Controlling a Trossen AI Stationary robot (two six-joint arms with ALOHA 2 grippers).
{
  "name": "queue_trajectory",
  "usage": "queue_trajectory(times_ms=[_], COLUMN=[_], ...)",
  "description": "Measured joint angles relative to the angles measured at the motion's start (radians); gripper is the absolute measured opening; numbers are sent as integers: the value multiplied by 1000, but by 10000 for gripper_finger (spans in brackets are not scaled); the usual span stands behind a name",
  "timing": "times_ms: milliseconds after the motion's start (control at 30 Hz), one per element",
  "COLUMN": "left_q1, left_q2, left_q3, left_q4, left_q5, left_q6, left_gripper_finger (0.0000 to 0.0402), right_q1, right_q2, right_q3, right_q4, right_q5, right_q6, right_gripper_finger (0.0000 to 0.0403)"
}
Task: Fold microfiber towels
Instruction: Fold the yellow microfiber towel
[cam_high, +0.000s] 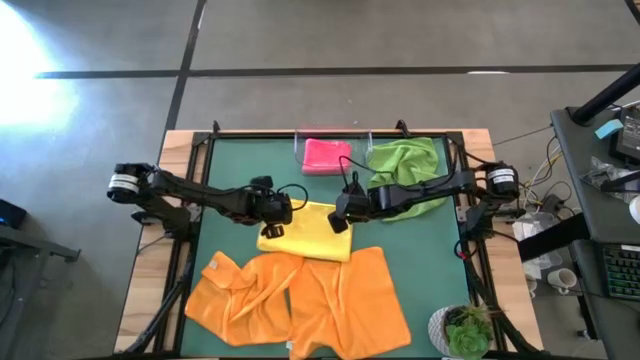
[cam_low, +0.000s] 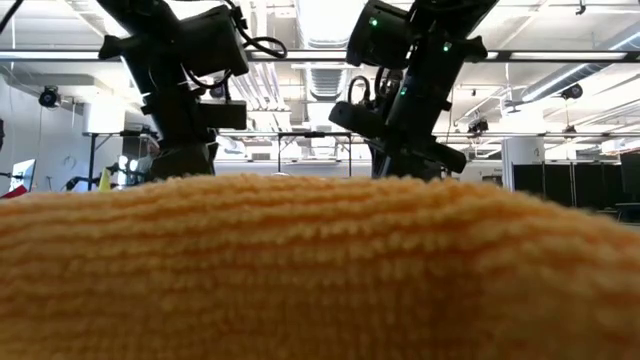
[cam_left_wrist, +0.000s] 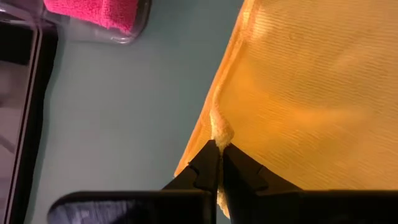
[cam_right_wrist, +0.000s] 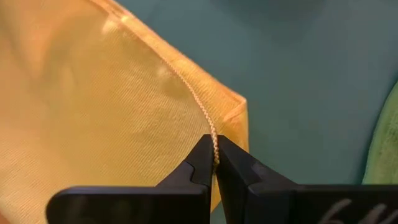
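A yellow towel (cam_high: 310, 232) lies on the green table mat (cam_high: 240, 160) at the middle, doubled over. My left gripper (cam_high: 274, 229) is shut on its left end, and my right gripper (cam_high: 341, 222) is shut on its right end. Two orange towels (cam_high: 240, 297) (cam_high: 352, 303) lie spread and rumpled along the near edge. One of these orange towels (cam_low: 300, 270) fills the lower half of the low view, and both grippers show above it there. A pink towel (cam_high: 325, 155) lies folded in a clear tray at the far edge. Beside the tray lies a crumpled green towel (cam_high: 405, 163). My left gripper pinches the yellow towel's edge (cam_left_wrist: 219, 132) between its two fingertips, where the cloth bunches into a small tuft. The fingers slant down from the table's left. The cloth lies slack on the mat beyond them. My right gripper pinches the hemmed edge of the yellow towel's upper layer (cam_right_wrist: 215, 140) between its fingertips, near a corner. The fingers slant down from the table's right. A lower layer's corner (cam_right_wrist: 239, 107) shows past the held edge, on the mat.
The clear tray (cam_high: 300, 150) with the pink towel stands at the far edge. A potted plant (cam_high: 465, 332) sits at the near right corner. Bare green mat shows to the left, between the yellow towel and the tray.
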Motion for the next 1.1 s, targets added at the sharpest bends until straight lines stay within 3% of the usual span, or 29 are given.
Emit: queue_trajectory(times_ms=[200,333,600,767,900,1100], left_q1=[4,6,22,25,25,22], left_q2=[3,3,3,-19,-77,-169], left_q3=[0,0,17,144,233,161], left_q4=[2,2,-7,-251,-360,-196], left_q5=[0,1,-12,-48,67,368], left_q6=[17,26,25,19,14,-63], left_gripper_finger=[2,27,120,165,175,176], right_q1=[-1,-12,-33,-51,-46,2], right_q2=[0,-2,-10,-54,-84,-60], right_q3=[0,0,2,60,110,135], right_q4=[0,0,-22,-133,-126,-110], right_q5=[-2,-43,-51,-131,-248,-365], right_q6=[-1,-3,-15,-81,-142,-147], right_gripper_finger=[9,15,91,136,150,148])
